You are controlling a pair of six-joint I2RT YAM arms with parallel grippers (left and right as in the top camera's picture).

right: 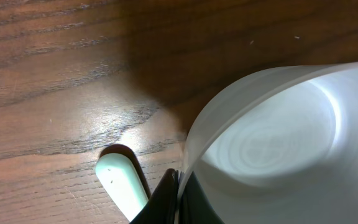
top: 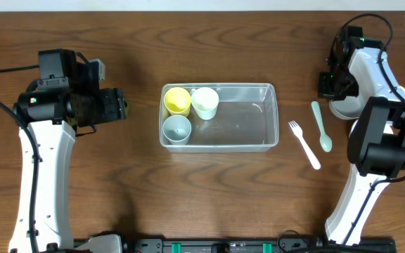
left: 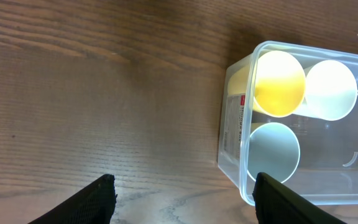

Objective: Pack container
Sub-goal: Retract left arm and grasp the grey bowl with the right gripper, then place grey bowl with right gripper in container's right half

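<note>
The clear rectangular container sits mid-table and holds a yellow cup, a white cup and a grey-blue cup at its left end. In the left wrist view the container lies to the right. My left gripper is open and empty over bare wood, left of the container. My right gripper is shut on the rim of a white bowl, at the far right in the overhead view.
A pale green spoon and a white fork lie on the table between the container and the right arm. The spoon's handle end shows beside my right fingers. A yellow object peeks out behind the right arm.
</note>
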